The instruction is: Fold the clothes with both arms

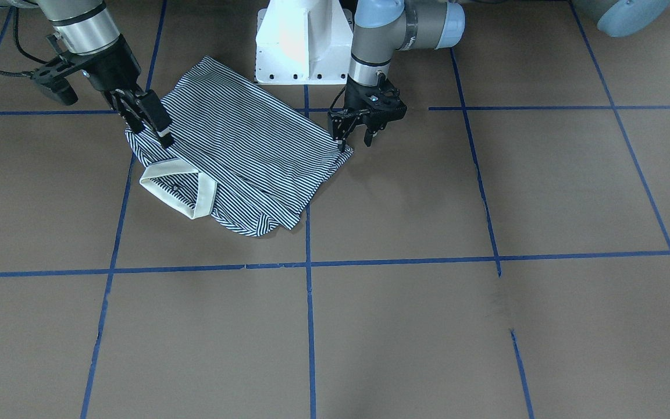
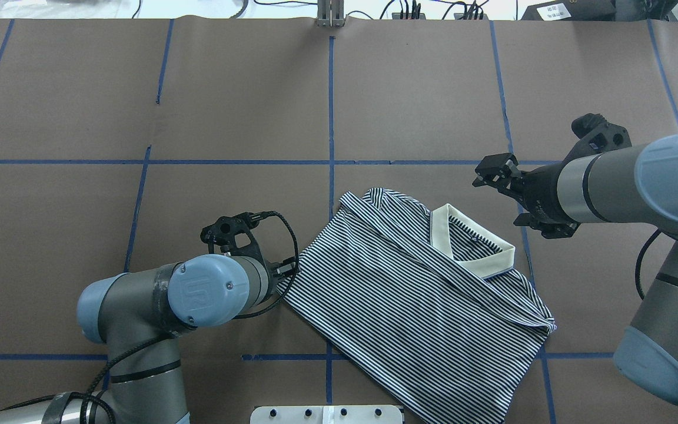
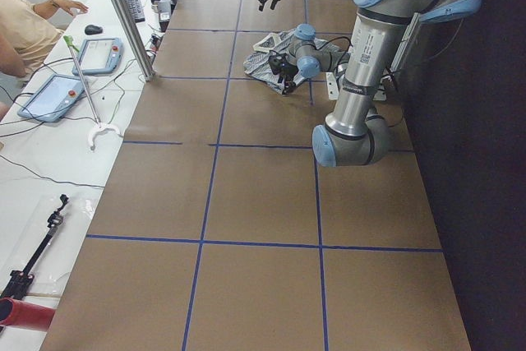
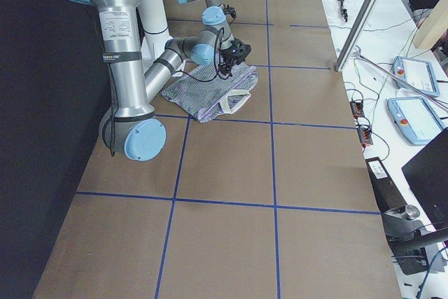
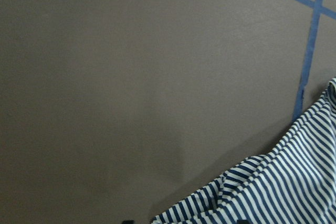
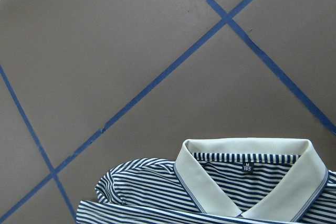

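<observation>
The left gripper [image 1: 356,137] was seen with its 2 fingers spread apart, and nothing was held between them. It was pointed straight down at the shirt's [image 2: 409,306] lower corner on the robot's left side. 1 fingertip was placed right at the edge of that corner. Whether the cloth was touched could not be told. In the left wrist view, only that striped corner was shown, low in the picture.

The right gripper [image 1: 150,125] was also seen with its fingers apart, and no cloth was held in it. It was held up in the air by the shirt's collar [image 2: 474,247] end, close to the shoulder edge. In the right wrist view, the open collar was looked down on, and a small dark size tag [image 6: 247,167] was shown inside it.

The shirt was laid flat on the brown table [image 1: 486,320], with its front turned up. It was laid at a slant, and its bottom was folded up toward the collar, so a long shape was made. The cream collar was pointed away from the robot. The folded edge was laid just in front of the white base [image 1: 303,46]. Blue tape lines [image 1: 405,262] were crossed by the shirt. 1 of them was run under its middle.
</observation>
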Controlling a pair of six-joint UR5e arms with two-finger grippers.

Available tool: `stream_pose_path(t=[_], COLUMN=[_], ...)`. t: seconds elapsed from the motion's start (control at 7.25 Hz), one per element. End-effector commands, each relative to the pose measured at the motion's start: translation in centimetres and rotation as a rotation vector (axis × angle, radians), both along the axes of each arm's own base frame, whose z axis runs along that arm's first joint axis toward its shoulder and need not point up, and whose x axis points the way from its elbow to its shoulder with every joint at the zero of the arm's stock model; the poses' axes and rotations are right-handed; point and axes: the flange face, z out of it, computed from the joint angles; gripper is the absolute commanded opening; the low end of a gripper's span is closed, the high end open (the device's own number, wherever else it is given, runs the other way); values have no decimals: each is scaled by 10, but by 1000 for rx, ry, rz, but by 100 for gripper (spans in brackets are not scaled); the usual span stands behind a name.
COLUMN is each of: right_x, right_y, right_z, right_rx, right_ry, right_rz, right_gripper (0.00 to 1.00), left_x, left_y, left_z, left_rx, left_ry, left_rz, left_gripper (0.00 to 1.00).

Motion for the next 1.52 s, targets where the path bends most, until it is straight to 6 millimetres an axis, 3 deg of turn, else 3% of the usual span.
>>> stream_pose_path(t=[0.0, 0.28, 0.41, 1.38], right_x=[-3, -3, -3, -1], right_y=[-5, -5, -5, -5], right_z=[-5, -5, -5, -7], right_rx=[14, 14, 14, 16], right_ry=[-2, -3, -5, -9], right_rz=[-3, -3, -4, -2], right_gripper=[100, 100, 100, 100], left_x=[15, 15, 6, 16], left_y=[-4, -1, 1, 0], left_z=[0, 0, -12, 2], left_rx=[2, 1, 7, 0], left_ry=[-18, -20, 2, -29], left_rz=[3, 7, 7, 10], left_gripper=[67, 64, 61, 53])
